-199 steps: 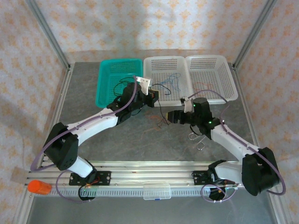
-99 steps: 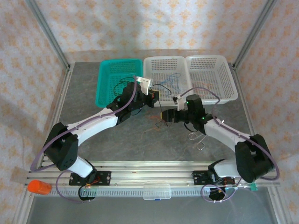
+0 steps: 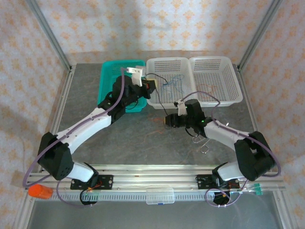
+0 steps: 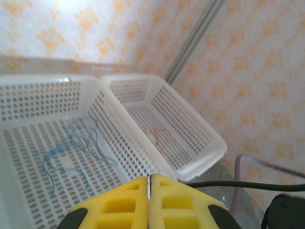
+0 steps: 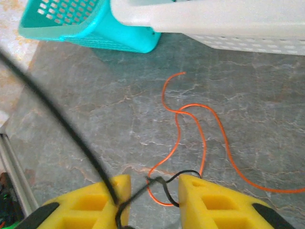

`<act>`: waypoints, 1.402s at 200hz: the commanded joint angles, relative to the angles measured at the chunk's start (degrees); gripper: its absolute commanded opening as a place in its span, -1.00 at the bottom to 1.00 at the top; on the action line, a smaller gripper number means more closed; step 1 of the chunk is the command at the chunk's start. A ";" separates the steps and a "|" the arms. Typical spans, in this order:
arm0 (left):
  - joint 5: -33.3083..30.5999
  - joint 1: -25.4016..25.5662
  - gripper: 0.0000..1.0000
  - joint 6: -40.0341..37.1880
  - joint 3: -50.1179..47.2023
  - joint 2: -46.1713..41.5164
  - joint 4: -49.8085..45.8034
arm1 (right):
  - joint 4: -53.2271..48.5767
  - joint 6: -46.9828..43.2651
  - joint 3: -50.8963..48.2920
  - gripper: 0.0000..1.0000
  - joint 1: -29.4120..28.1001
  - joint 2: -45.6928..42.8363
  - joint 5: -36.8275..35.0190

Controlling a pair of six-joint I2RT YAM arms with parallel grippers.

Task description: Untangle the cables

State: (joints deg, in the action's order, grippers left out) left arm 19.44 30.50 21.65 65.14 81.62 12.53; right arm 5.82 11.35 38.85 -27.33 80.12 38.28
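Cables sit in several spots. In the top view the black cable (image 3: 161, 102) runs as one thin line from the left end effector (image 3: 151, 86), upper centre of frame, down to the right end effector (image 3: 167, 120) at mid frame.

Left end effector hangs over the seam btwn the teal basket (image 3: 110, 86) and the mid white basket (image 3: 164, 63). Its wrist cam shows the yellow fingers (image 4: 169, 200) pressed together w/ no gap, clamped on the black cable, which leads off toward the right edge of the frame (image 4: 238, 185).

Right end effector is low over the tabletop (image 3: 95, 95), pointing toward frame left. Its wrist cam shows the fingers (image 5: 205, 198) apart w/ a clear gap. A small curl of black cable lies in that gap, and the rest rises diagonally to the upper left of the frame (image 5: 62, 119). Whether the pads touch it I can't tell.

An orange cable (image 5: 204, 143) lies loose on the tabletop just ahead of the right fingers, looping across itself, one end near the basket walls.

Blue cable (image 4: 76, 138) lies in curly loops on the floor of the mid white basket, also seen from above (image 3: 175, 83). An orange strand (image 4: 161, 138) lies in the right white basket (image 3: 228, 71).

A small silver tool (image 3: 202, 142) rests on the tabletop beside the right forearm.
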 commanded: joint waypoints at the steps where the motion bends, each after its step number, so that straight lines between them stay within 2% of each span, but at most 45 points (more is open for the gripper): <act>1: 1.80 -1.95 -1.00 1.03 2.85 -2.92 -0.28 | -0.60 0.68 -1.40 -0.38 -0.18 1.42 -3.32; 25: 1.29 -3.83 -1.00 0.00 4.55 -4.16 -2.56 | -0.20 1.05 -1.75 -0.38 -0.20 1.84 -3.13; 49: -2.11 -4.88 -1.00 -2.26 6.27 -5.02 -7.09 | -0.99 0.70 -1.40 -0.33 -0.26 1.01 -3.22; 90: -12.07 -5.37 -1.00 -7.68 10.26 -5.89 -15.32 | -6.27 -1.40 2.37 -0.01 -0.44 -7.02 -6.20; 105: -15.50 -6.44 -1.00 -9.02 11.75 -5.73 -17.49 | -8.42 -2.99 3.93 0.22 -0.44 -11.16 -9.13; 120: -15.97 -8.45 -1.00 -9.05 12.99 -5.08 -18.68 | -10.21 -4.48 5.45 0.45 -0.44 -14.78 -12.06; 149: -17.11 -11.45 -1.00 -9.07 17.54 -0.65 -23.88 | -10.92 -4.37 7.49 0.53 -0.44 -18.69 -18.73; 169: -21.49 -12.43 -1.00 -8.03 19.76 2.26 -27.19 | -11.32 -2.34 9.52 0.59 -0.44 -19.76 -23.21; 178: -21.70 -12.80 -1.00 -8.31 19.27 2.62 -26.98 | -11.59 -1.10 10.57 0.71 -0.40 -19.99 -25.58; 190: -22.63 -13.25 -1.00 -8.85 18.97 3.34 -27.09 | -11.95 -0.03 11.95 1.00 -0.44 -19.97 -28.09; 232: -27.26 -14.50 -1.00 -11.13 22.70 9.08 -31.67 | -16.74 5.94 16.98 1.00 -0.44 -15.12 -32.66; 262: -27.84 -15.71 -1.00 -13.04 32.80 18.44 -42.15 | -17.34 10.02 18.19 1.00 -0.44 -12.81 -33.84; 280: -30.28 -15.81 -1.00 -13.30 40.15 24.79 -49.44 | -15.93 9.85 17.35 1.00 -0.42 -12.79 -33.13</act>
State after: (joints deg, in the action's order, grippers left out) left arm -6.81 15.31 10.41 97.49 100.44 -25.15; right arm -9.89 18.65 55.46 -27.59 67.22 6.98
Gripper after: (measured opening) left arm 0.053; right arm 0.998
